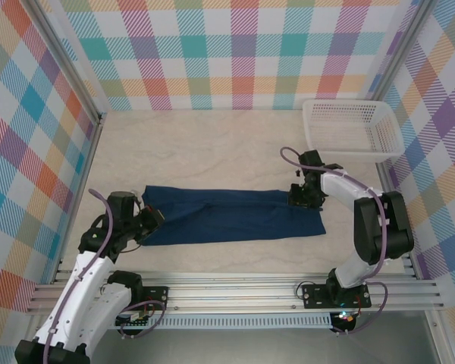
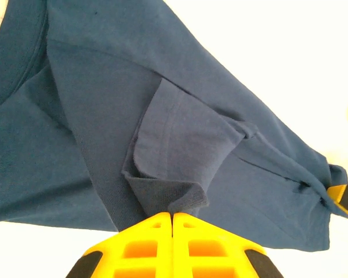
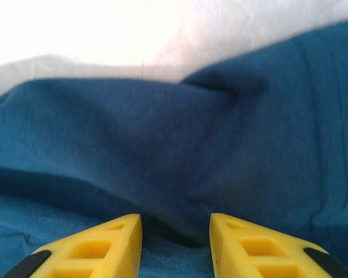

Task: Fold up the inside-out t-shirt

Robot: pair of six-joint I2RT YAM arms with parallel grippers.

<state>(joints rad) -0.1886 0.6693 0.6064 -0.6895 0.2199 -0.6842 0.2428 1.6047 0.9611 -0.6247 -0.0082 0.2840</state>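
The t-shirt (image 1: pixel 235 214) lies on the pale table (image 1: pixel 205 148) as a long dark navy band, running left to right across the middle and a little nearer the near edge than the far wall. Its right end is about as wide as its left end by the left arm. No print or neck patch is visible on the upper side.

The left fingers (image 1: pixel 150 220) are at the band's left end. In the left wrist view the left fingers (image 2: pixel 153 234) are pressed together with no gap, and a small flap of cloth rises in a peak right to their tips. They are closed on that fold of the t-shirt (image 2: pixel 180 145). The flap has a stitched hem and curls over itself, and the cloth around it lies flatter on the table.

The right fingers (image 1: pixel 300 199) are over the far right corner of the band, with the arm bent back towards the near right. Up close the right fingers (image 3: pixel 107 246) stand apart with a clear gap between them. A soft ridge of the t-shirt (image 3: pixel 162 133) bunches just ahead of that gap — whether the pads touch the cloth I cannot tell.

A white mesh basket (image 1: pixel 353 129) sits in the far right corner of the table, well apart from the shirt. Plaid walls (image 1: pixel 212 53) close in the far, left and right sides.
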